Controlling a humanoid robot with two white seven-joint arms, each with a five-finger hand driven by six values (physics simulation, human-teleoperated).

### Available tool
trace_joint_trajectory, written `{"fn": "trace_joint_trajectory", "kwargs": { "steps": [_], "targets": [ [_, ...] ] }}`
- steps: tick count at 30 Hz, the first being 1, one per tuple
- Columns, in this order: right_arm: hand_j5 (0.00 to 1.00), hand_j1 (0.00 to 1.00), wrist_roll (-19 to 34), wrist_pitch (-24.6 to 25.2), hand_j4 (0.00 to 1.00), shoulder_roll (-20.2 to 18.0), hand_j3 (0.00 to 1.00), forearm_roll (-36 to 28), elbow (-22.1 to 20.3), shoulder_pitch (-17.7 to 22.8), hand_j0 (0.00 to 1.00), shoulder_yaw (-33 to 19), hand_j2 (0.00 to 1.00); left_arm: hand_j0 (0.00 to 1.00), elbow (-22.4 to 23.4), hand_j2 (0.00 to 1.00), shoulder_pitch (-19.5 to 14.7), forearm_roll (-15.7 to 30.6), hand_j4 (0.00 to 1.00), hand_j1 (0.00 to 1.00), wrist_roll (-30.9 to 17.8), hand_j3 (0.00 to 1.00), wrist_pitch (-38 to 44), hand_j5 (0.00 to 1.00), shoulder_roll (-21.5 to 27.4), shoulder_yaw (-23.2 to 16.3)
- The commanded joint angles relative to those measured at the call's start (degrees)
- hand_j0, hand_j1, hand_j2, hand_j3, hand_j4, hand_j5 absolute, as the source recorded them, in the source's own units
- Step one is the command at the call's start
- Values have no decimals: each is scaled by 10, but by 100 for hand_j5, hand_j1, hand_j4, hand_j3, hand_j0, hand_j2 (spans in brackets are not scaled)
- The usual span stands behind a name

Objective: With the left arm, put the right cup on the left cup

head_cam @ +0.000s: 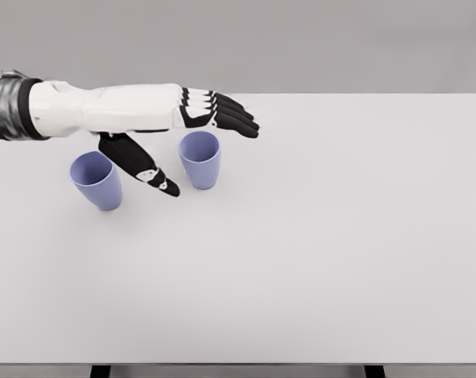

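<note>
Right cup: upper left of centre in the frame, upright, mouth open to the top. Blue-violet, tapering toward the base, no handle. Left cup: further left and a little lower in frame, same make, upright though it reads as leaning in this view. The two stand apart, with my thumb showing between them.

My left hand: arm enters from the upper left edge. Hand spread wide, holding nothing. Four fingers stretch out straight above and behind the right cup's rim; thumb angles down to the left of that cup. Whether thumb or fingers touch the cup I cannot tell; I judge not yet. Right arm not seen.

Handling, my guess: thin-walled, rigid, light, probably plastic-like. Smooth sides, so likely slippery; the taper means a grip low down could slide upward. I would take it around the upper half of the wall, thumb on the near-left side, fingers on the far side, squeezing gently, since a light cup tips easily if nudged first. For stacking, the base has to go into the left cup's mouth, so keep it vertical.

Table: pale, flat, matt, fills most of the frame; dark legs at the bottom edge. Plain grey wall across the top.
</note>
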Motion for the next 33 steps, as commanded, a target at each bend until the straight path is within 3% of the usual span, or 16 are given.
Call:
{"fn": "trace_joint_trajectory", "kwargs": {
  "steps": [1, 6, 9, 13, 15, 16, 18, 19, 20, 24, 26, 28, 32, 33],
  "targets": [
    [100, 100, 0, 0, 100, 0, 100, 2, 0, 0, 100, 4, 100, 100, 0, 100, -1, 3, 100, 100, 0, 100, 2, 100, 6, -2],
    [100, 100, 0, 0, 100, 0, 100, 1, 0, 1, 100, 0, 100, 100, 0, 100, 4, -18, 100, 100, 1, 100, 2, 100, -22, 6],
    [100, 100, 0, 0, 100, 0, 100, 1, 0, 1, 100, 0, 100, 100, 0, 100, 24, -18, 100, 100, 1, 100, 2, 100, -23, 7],
    [100, 100, 0, 0, 100, 0, 100, 1, 0, 1, 100, -1, 100, 100, 1, 100, 17, -22, 100, 100, 1, 100, 2, 100, -15, -10],
    [100, 100, 0, 0, 100, 0, 100, 1, 0, 2, 100, -1, 100, 100, 10, 100, -49, -18, 100, 100, 1, 100, 2, 100, -7, -88],
    [100, 100, 0, 0, 100, 0, 100, 1, 0, 1, 100, -1, 100, 100, 22, 100, -102, -16, 100, 100, 1, 100, 2, 100, -8, -160],
    [100, 100, 0, 0, 100, 0, 100, 1, 0, 2, 100, -1, 100, 100, 30, 100, -148, -11, 100, 100, 1, 100, 2, 100, -7, -203],
    [100, 100, 0, 0, 100, 0, 100, 1, 0, 1, 100, -1, 100, 100, 35, 100, -176, -9, 100, 100, 1, 100, 2, 100, -6, -244],
    [100, 100, 0, 0, 100, 0, 100, 1, 0, 1, 100, -1, 100, 100, 42, 100, -184, -4, 100, 100, 1, 100, 2, 100, -6, -257],
    [100, 100, 0, 0, 100, 0, 100, 1, 0, 2, 100, -1, 100, 100, 86, 100, -187, 1, 100, 100, 1, 100, 2, 100, -30, -248],
    [100, 100, 0, 0, 100, 0, 100, 1, 0, 2, 100, -1, 100, 100, 91, 100, -174, 1, 100, 100, 1, 100, 2, 100, -30, -186],
    [100, 100, 0, 0, 100, 0, 100, 1, 0, 2, 100, -1, 100, 100, 99, 100, -145, 3, 100, 100, 1, 100, 2, 100, -47, -159],
    [100, 100, 0, 0, 100, 0, 100, 1, 0, 2, 100, -1, 100, 100, 120, 100, -143, -7, 100, 100, 1, 100, 2, 100, -54, -161],
    [100, 100, 0, 0, 100, 0, 100, 1, 0, 2, 100, -1, 100, 100, 137, 100, -141, -28, 100, 100, 1, 100, 2, 100, -54, -166]
  ]
}}
